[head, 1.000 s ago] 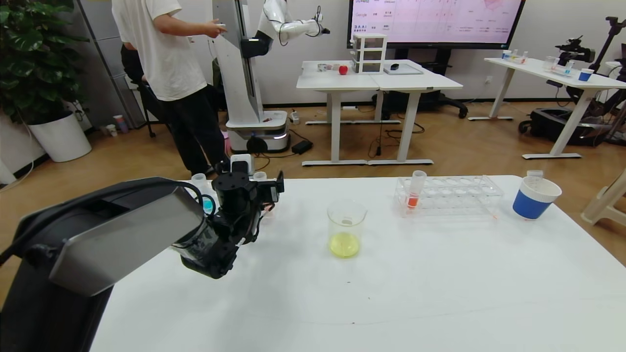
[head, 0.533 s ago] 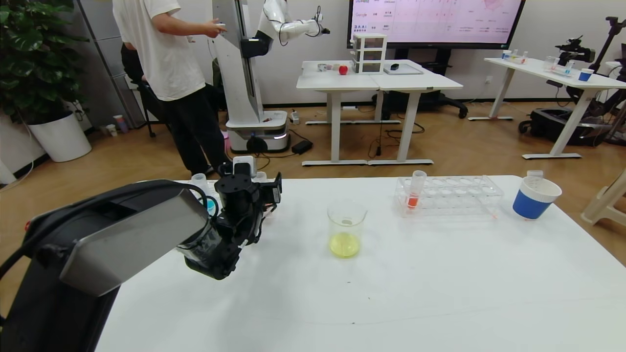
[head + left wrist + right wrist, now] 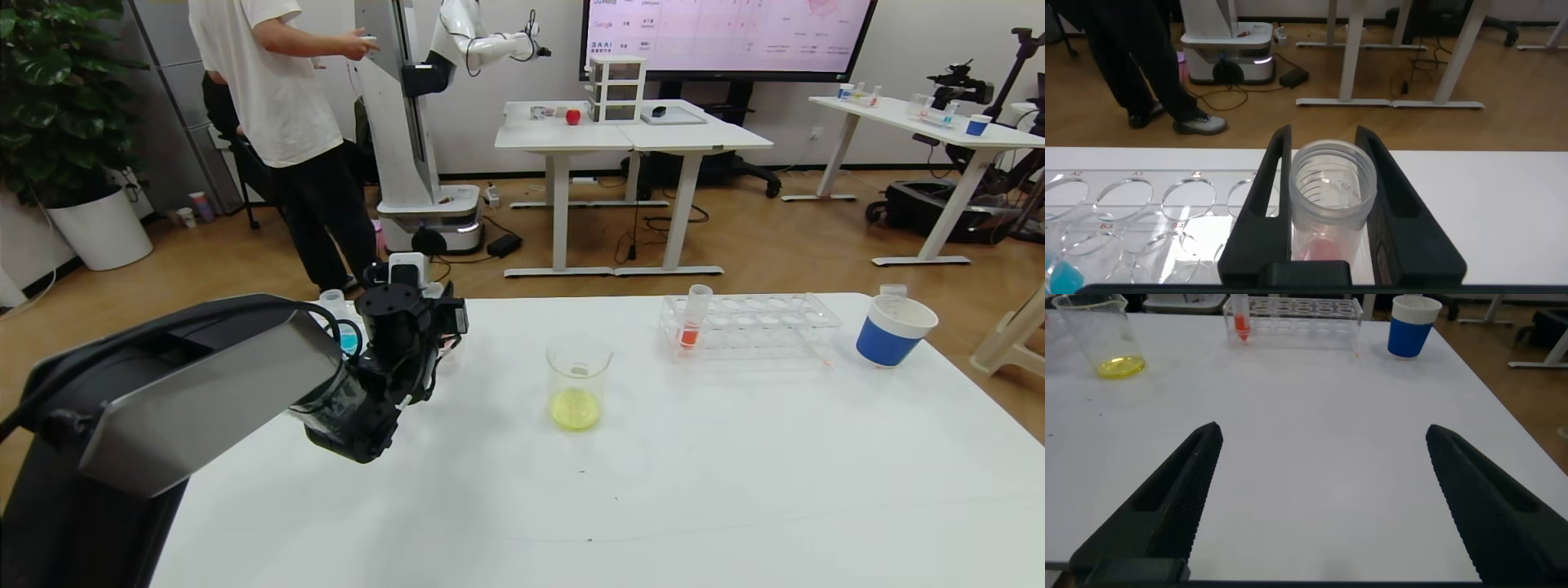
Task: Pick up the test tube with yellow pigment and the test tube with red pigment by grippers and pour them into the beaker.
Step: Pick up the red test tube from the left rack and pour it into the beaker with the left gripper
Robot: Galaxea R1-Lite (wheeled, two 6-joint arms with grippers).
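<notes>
Left gripper point(image 3: 1324, 140) is at the far left of the table point(image 3: 735, 490), above a clear rack point(image 3: 1135, 200). Its jaws are closed on a wide-rimmed clear tube point(image 3: 1333, 196), which it holds upright. The bottom of that tube shows a faint pink tint; we cannot tell whether that is liquid inside or something beneath it.

The beaker point(image 3: 578, 384) stands mid-table, apart from both racks, with a shallow yellow-green layer in it. We judge the yellow pour to be done.

The test tube with red pigment point(image 3: 692, 322) stands upright in the end slot of the right-hand rack point(image 3: 767, 325), on the beaker's side, and is untouched. A blue paper cup point(image 3: 894, 331) sits to the right of that rack.

Right gripper point(image 3: 1323, 431) hangs low over the near part of the table with its jaws spread wide and nothing in them. The red tube is well ahead of it.

Step in hand, as we read it: lift the held tube out of the left rack. To do it well:
- keep the tube vertical
- raise it clear of its hole before moving sideways
- keep the jaws closed once the rack no longer bears it
- lift straight up so the tube does not drag the rack

The red tube then suits the right arm; grip it below the rim
</notes>
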